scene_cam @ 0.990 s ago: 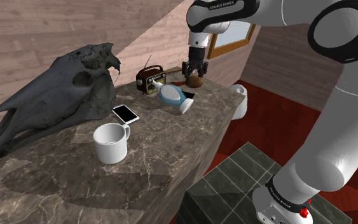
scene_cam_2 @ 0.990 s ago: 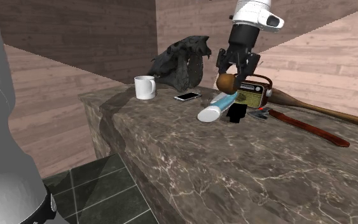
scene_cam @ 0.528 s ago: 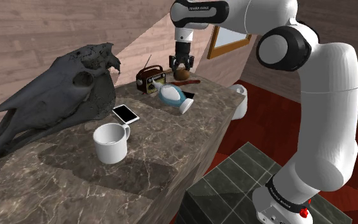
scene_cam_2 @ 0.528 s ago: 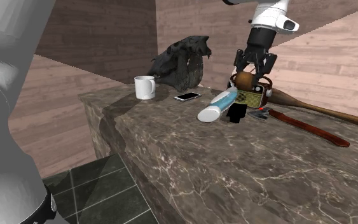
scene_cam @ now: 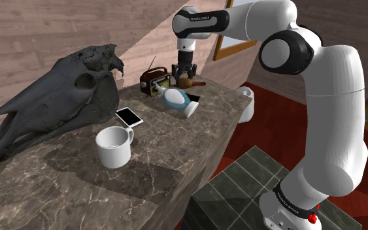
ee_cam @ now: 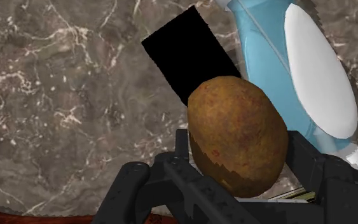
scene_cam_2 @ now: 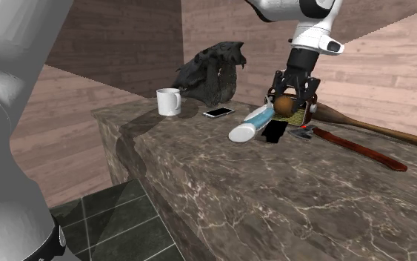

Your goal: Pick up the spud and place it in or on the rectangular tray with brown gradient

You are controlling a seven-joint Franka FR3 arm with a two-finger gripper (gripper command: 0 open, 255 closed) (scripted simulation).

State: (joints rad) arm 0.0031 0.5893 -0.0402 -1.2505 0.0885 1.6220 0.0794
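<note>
Brown marble counter [scene_cam: 176, 150], wood-plank walls [scene_cam: 25, 39] behind, jaws clamped on a brown potato [ee_cam: 238, 137] over the counter

Even, fairly bright light in all views; no glare, blur or edge distortion. Soft broad shadows darken the bench [scene_cam: 205, 114] around & in front of mug [scene_cam: 114, 147].

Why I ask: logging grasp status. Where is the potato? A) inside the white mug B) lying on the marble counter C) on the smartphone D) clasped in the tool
D: the wrist view shows the potato clasped on both sides by the tool.
</note>
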